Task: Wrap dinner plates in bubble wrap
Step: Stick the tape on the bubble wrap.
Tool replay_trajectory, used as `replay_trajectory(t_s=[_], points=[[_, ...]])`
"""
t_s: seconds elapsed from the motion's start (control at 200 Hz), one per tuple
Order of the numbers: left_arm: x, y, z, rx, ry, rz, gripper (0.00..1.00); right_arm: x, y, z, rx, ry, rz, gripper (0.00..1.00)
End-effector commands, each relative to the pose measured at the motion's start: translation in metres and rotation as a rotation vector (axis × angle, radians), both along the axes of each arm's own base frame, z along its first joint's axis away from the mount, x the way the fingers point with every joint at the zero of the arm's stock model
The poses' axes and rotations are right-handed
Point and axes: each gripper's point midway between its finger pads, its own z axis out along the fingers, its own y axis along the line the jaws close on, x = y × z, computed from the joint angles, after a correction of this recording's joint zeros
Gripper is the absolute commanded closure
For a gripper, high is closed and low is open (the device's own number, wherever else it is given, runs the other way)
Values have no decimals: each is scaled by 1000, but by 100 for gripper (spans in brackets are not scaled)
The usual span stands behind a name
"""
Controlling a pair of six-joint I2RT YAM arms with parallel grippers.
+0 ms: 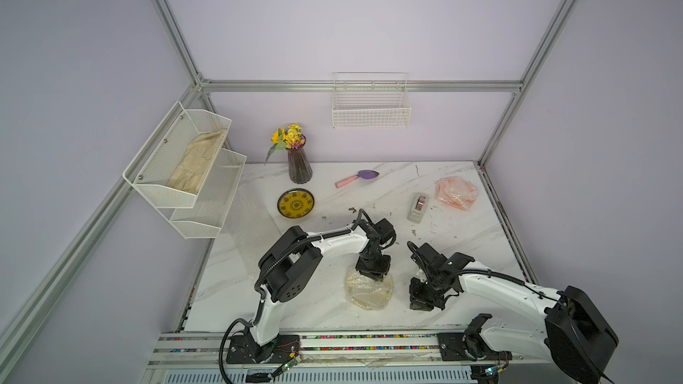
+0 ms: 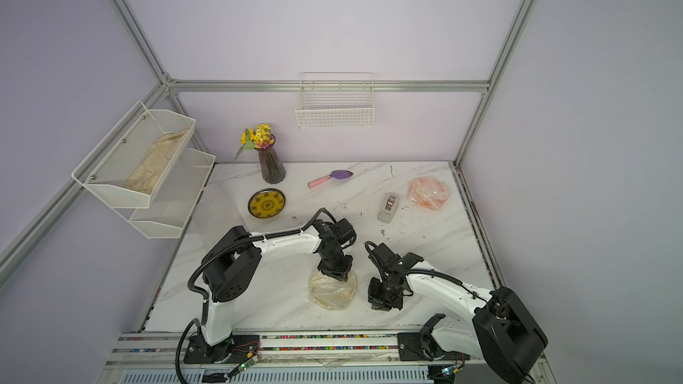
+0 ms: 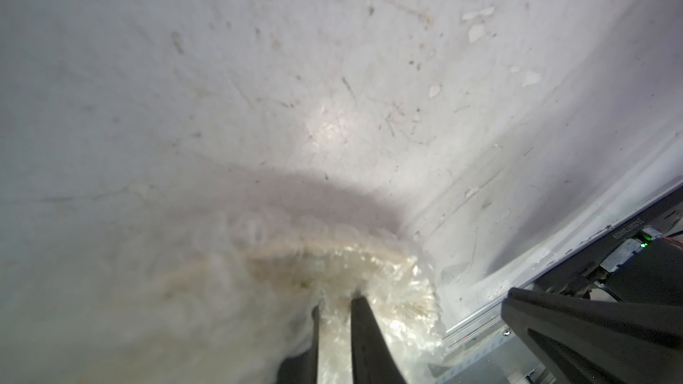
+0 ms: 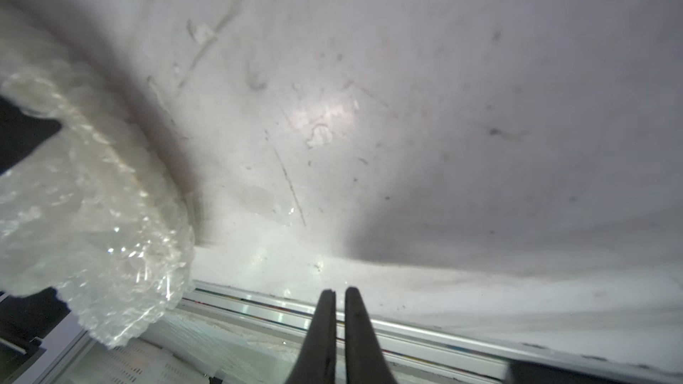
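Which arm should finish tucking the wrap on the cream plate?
Left, probably. The left end effector is already shut on the bubble wrap over that plate; the right end effector sits beside it, nearly closed, holding nothing.

The walls (image 1: 369,12) are pale purple, with silver metal bars (image 1: 358,86) at the corners. The table (image 1: 462,238) is white with thin grey lines, and it looks a bit dirty. A white wire basket (image 1: 371,112) hangs on the back wall. A white shelf (image 1: 177,193) hangs on the side.
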Motion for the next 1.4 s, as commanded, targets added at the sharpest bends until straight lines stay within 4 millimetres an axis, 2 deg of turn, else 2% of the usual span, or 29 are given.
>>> replay_trajectory(t_s=[0.0,0.09,0.21,0.275,0.41,0.545,0.61,0.775,1.035,1.23,1.275,1.395], points=[[-39,105,-84,476,90,-41,82,9,-26,18,-141,-71,-16,82],[-39,104,-84,473,90,-41,82,19,-19,37,-110,-118,-28,81],[-39,103,-84,466,90,-39,82,35,23,54,117,-156,-100,77],[-39,102,-84,464,88,-39,82,46,39,49,213,-173,-182,74],[-39,102,-84,458,89,-34,82,65,53,32,297,-214,-282,66],[-39,101,-83,451,90,-33,82,76,64,22,356,-227,-328,66],[-39,101,-83,451,90,-31,82,73,64,11,351,-208,-344,65],[-40,100,-84,449,94,-31,82,70,68,-2,373,-171,-367,65],[-39,100,-83,448,94,-25,82,55,77,-13,381,-103,-357,73],[-36,98,-78,433,77,-11,82,37,63,-30,302,-50,-373,79],[-34,96,-75,423,65,-4,82,35,57,-31,279,-67,-372,85],[-21,79,-54,320,24,36,80,36,48,-32,272,-108,-390,94]])
